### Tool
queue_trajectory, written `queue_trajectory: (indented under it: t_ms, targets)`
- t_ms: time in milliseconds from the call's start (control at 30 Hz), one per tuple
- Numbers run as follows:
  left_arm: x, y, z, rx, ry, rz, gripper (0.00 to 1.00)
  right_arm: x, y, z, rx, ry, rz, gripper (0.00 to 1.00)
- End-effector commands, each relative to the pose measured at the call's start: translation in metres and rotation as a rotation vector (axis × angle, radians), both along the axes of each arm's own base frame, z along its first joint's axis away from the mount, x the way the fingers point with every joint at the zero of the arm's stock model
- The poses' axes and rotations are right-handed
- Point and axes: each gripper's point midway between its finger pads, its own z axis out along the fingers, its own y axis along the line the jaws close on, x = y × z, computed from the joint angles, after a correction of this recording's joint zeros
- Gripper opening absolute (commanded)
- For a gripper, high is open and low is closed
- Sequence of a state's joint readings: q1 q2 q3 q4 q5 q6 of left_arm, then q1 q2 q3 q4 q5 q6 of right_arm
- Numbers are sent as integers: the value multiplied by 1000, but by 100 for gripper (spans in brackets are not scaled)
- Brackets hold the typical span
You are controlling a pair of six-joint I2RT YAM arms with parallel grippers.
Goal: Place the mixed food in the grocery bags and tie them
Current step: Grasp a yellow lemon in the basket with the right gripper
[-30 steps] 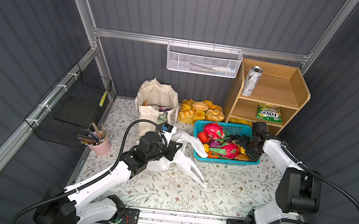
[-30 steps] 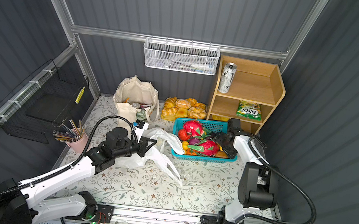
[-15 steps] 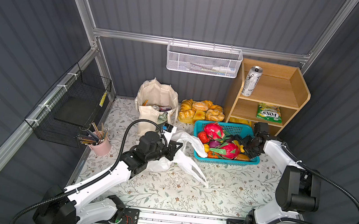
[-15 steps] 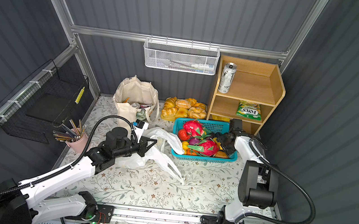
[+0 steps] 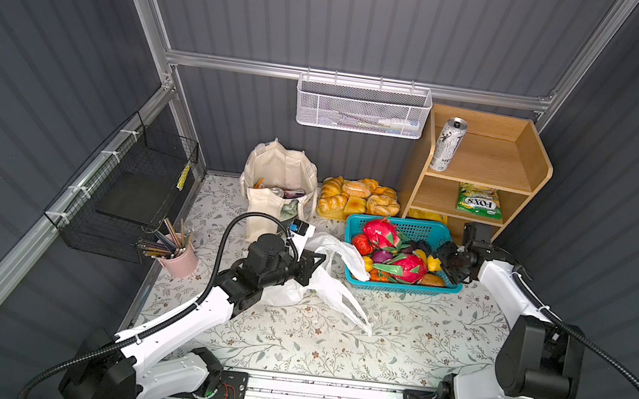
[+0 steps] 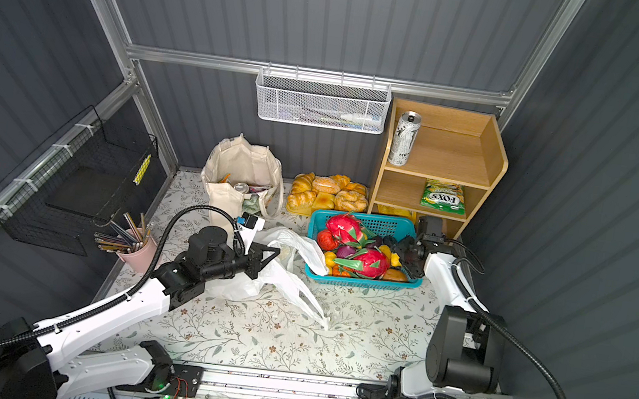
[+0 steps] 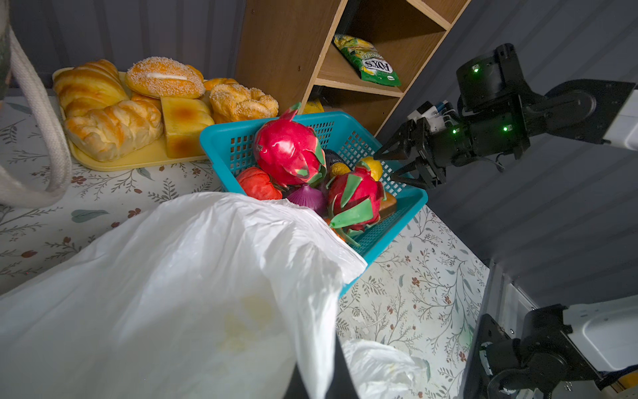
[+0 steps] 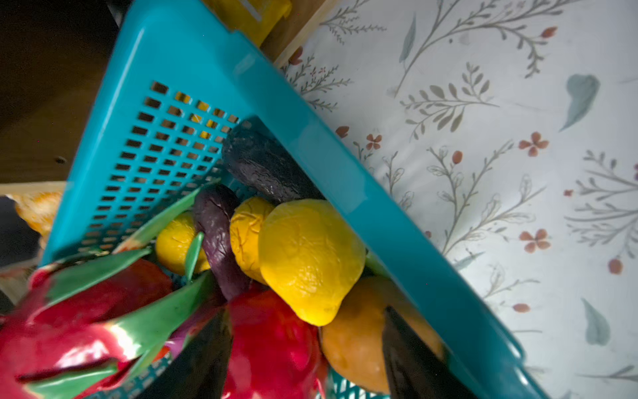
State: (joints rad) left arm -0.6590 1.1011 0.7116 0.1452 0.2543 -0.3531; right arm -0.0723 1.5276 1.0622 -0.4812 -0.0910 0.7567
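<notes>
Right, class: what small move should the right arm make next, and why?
Probably ease the right gripper onto the yellow lemon in the teal slotted plastic basket and close. Its jaws stand open just short of it, and the left gripper holds the thin white plastic bag at the basket's edge.

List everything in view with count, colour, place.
drink can: one, silver, top shelf
FOX'S pouch: one, green, middle shelf
shelf unit: one, wooden, right
canvas tote: one, cream, back
plastic bag: one, white, centre
fruit basket: one, teal, centre-right
dragon fruits: two, pink, inside it
bread tray: one, yellow, beside tote
mesh basket: one, white, back wall
wire basket: one, black, left wall
pencil cup: one, pink, left
left gripper: one, black, shut on plastic bag
right gripper: one, black, open above fruit basket
</notes>
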Motion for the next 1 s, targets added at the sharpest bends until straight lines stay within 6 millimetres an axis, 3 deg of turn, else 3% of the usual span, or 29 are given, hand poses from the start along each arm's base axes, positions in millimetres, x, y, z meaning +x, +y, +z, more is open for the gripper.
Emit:
queue_trajectory:
  t_ms: [0, 233, 433, 700, 967]
  targets:
    - [3, -3, 8, -29, -7, -6, 0, -3, 5, -16, 40, 59, 10, 76]
    - [5, -5, 9, -34, -5, -10, 0, 17, 4, -34, 50, 91, -1, 76]
    - [5, -5, 10, -35, -7, -8, 0, 21, -2, -35, 9, 88, 4, 53]
    - [6, -6, 11, -32, -6, -9, 0, 19, -10, -8, -31, -23, 10, 32]
    - [7, -6, 11, -27, -6, -11, 0, 11, -6, 37, -30, -156, 58, 27]
